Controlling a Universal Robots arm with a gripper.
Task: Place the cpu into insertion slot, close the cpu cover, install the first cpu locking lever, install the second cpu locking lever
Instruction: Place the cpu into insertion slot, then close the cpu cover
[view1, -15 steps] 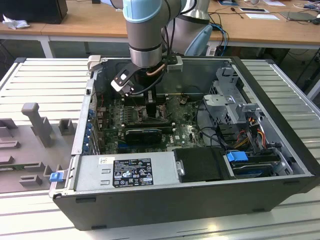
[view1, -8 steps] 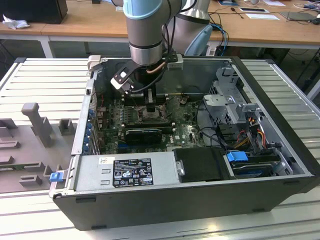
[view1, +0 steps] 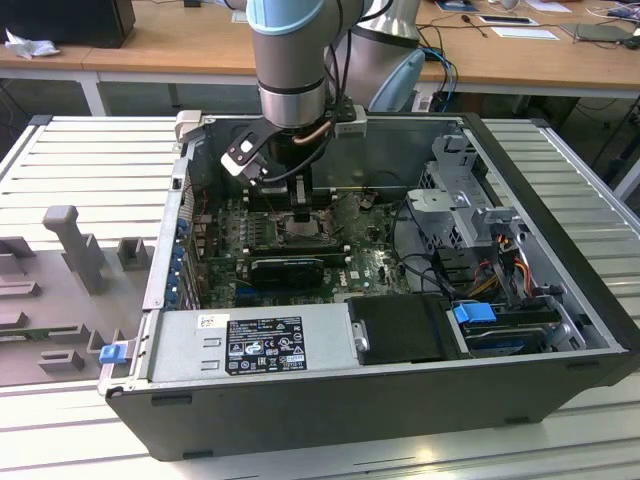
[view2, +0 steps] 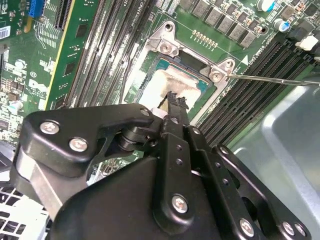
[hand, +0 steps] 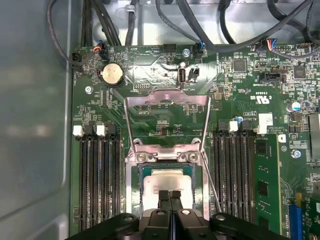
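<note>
Gripper (hand: 170, 195) jaws look clenched on nothing just above the cpu (hand: 166, 180) in the slot (hand: 135, 190); I judge it light, stiff, fragile, best held by its edges.

Cpu (hand: 167, 181) sits in insertion slot (hand: 136, 175), pale top up; cpu cover (hand: 167, 99) swung open, clear of the slot, green board (hand: 165, 125) visible through its window; claw (hand: 170, 196) over one edge of the cpu, fingers pressed together; black memory slots (hand: 97, 180) flank the socket; thin metal rod (hand: 210, 181) just beside the slot; coin cell (hand: 112, 75) beyond the cover.
</note>
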